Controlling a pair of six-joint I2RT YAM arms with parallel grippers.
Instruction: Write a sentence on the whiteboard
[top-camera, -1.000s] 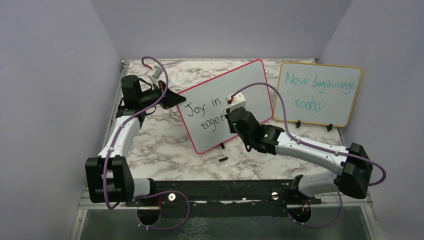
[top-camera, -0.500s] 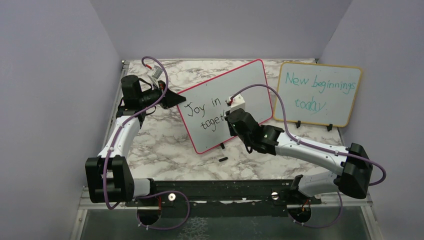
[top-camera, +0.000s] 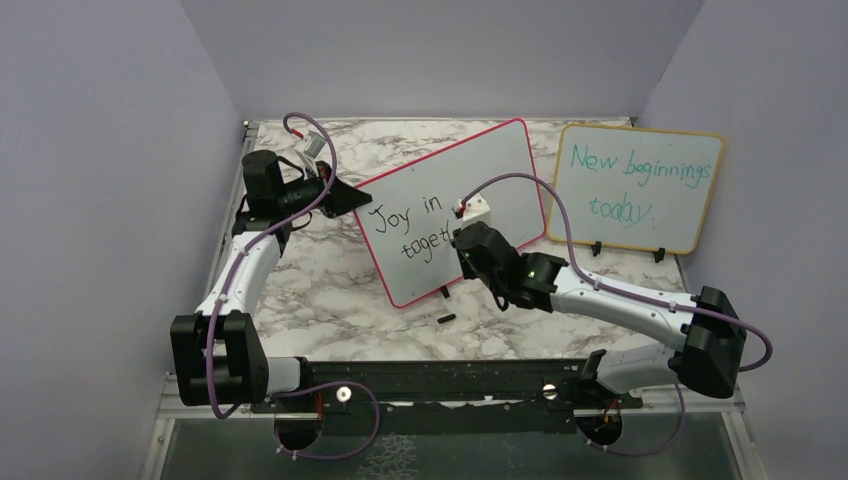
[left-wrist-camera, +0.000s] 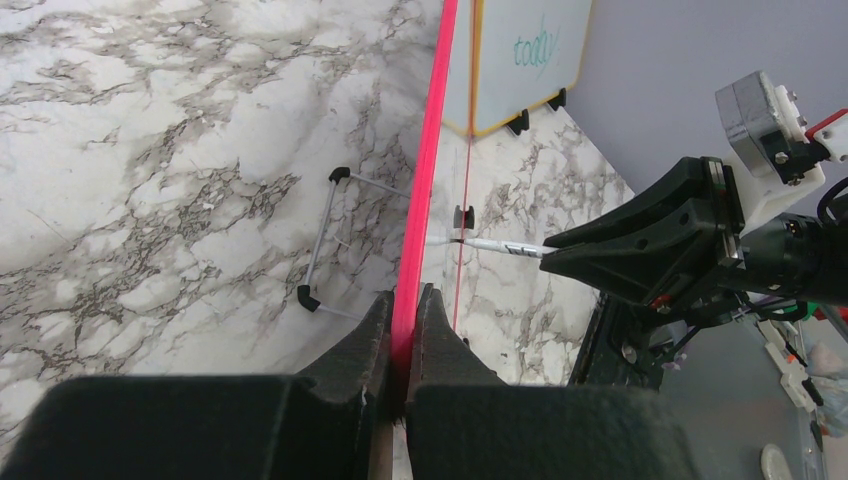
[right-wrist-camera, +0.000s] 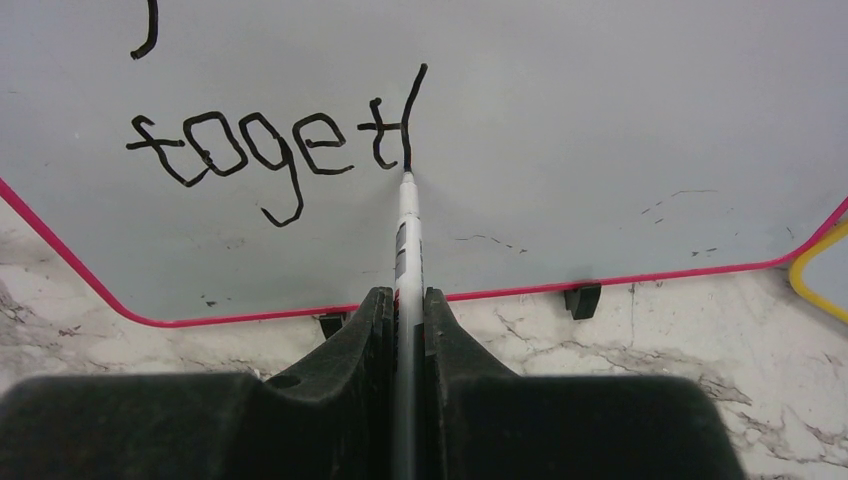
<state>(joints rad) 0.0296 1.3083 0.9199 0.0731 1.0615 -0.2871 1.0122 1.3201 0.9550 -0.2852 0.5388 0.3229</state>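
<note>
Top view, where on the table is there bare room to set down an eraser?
Most bare marble tabletop lies near left, between the left arm and the whiteboard's lower edge; a small black piece lies at its right end. A narrower strip runs behind the whiteboard along the back wall. Crowded: under the right arm, and between whiteboard and yellow-framed board.

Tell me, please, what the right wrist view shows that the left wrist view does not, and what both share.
Only the right wrist view shows the whiteboard face-on, with the black sentence reading "toget" plus one further stroke, and the marker tip touching that stroke's lower end. Only the left wrist view shows the left fingers clamped on the board's red-pink edge, the wire stand behind it, and the teal word "today" on the yellow-framed board. Both show the marker held in the right fingers, the red-pink frame, and the marble table.
</note>
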